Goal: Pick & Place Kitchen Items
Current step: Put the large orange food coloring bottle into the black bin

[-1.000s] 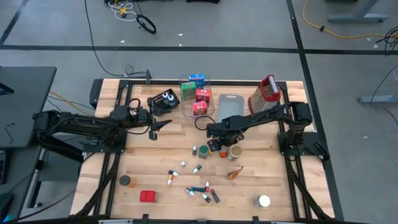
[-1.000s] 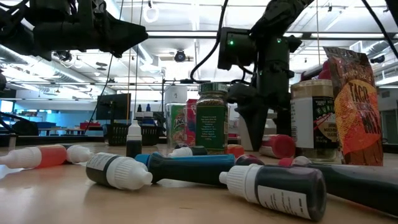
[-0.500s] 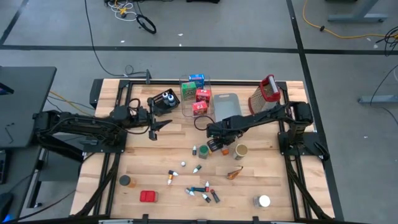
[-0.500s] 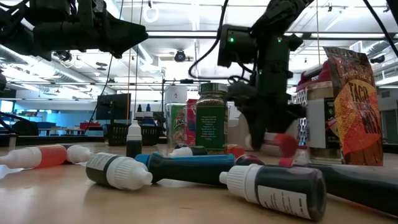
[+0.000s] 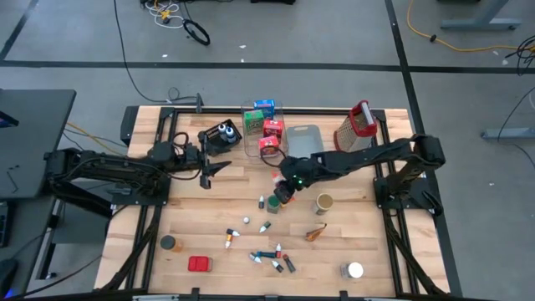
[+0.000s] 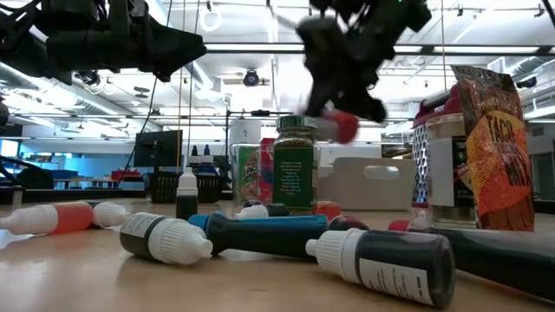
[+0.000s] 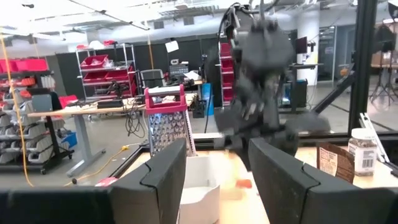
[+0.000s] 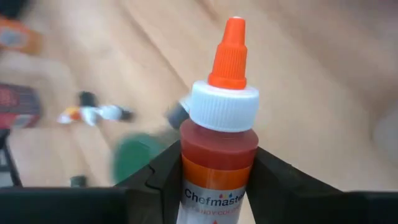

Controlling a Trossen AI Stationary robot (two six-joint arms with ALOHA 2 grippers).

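since a second ago the right gripper [image 5: 282,186] has closed on a small red bottle [image 8: 219,149] that lay on the wood near the jars, and has lifted it clear of the table [image 5: 209,226]; the arm has also swung toward the table's middle. in the right wrist view its two dark fingers [image 8: 163,169] pinch the bottle's red body from both sides, white collar and orange tip pointing away from the wrist. in the low view the bottle [image 6: 340,126] hangs blurred in the air above the green-labelled spice jar [image 6: 296,166].

the left gripper [image 5: 211,170] hovers over the left half of the table, jaws spread with nothing between them.

other small bottles [image 5: 274,257] lie scattered on the near part of the table, and coloured boxes sit in the clear bin [image 5: 251,109] at the far edge.
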